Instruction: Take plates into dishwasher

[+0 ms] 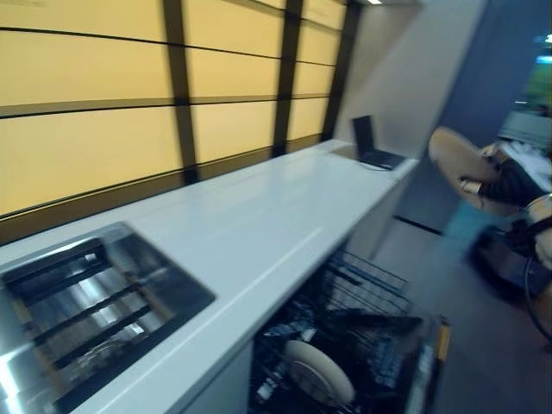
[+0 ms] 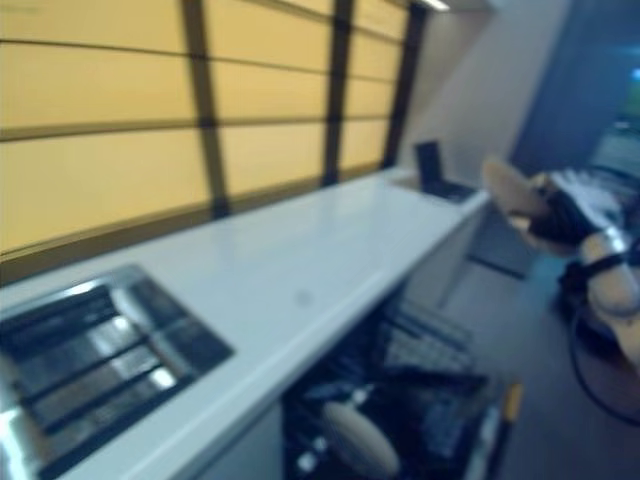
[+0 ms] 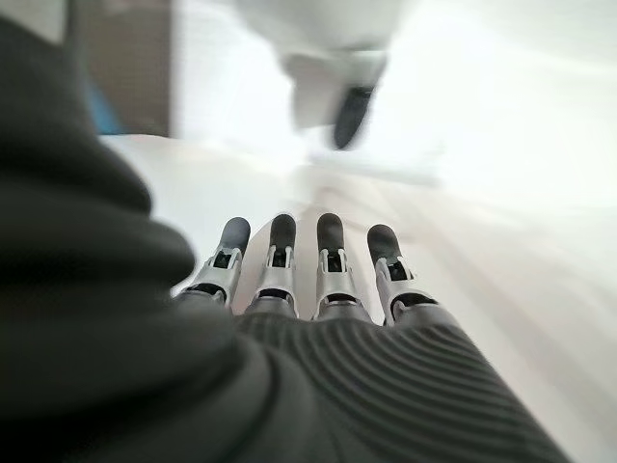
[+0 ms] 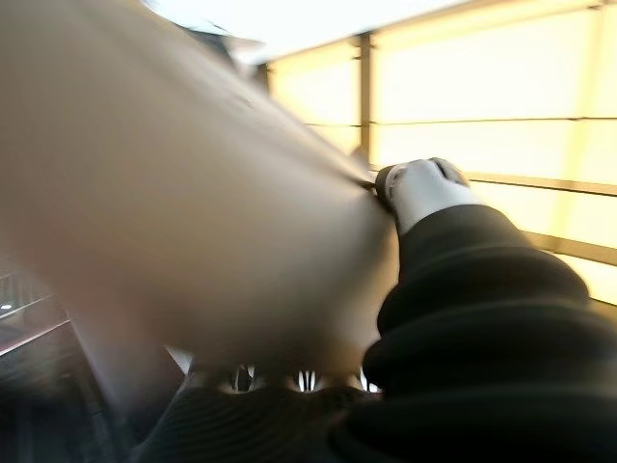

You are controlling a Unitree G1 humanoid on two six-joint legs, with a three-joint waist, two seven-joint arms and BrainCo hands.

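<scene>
At the bottom centre of the head views, nearest the camera, the dishwasher rack (image 1: 362,345) is pulled out from under the table (image 1: 259,224), its dark wire basket open to receive dishes. 1 pale plate (image 1: 321,371) already stands on edge in the rack, held upright by the wires, which is how plates need to sit there. At the lower left of the frame a steel sink (image 1: 82,315) is set into the white table top, with dark bars lying across its basin. The right hand (image 4: 424,188) shows in its own wrist view: a broad beige plate (image 4: 183,212) fills most of that frame and the thumb presses over its rim, with the fingers under the plate, so the hand is clamped on the plate to carry it. The same plate (image 1: 461,168) and arm appear at the right edge of the head view, held high and well apart from the rack, likely on the way over. The left hand (image 3: 304,280) has its fingers straight and side by side, holding nothing. Farther along, at the table's far end in the upper middle, a dark laptop (image 1: 373,145) stands open, in front of a plain grey wall, just right of the yellow wall panels (image 1: 95,95) divided by dark strips.
</scene>
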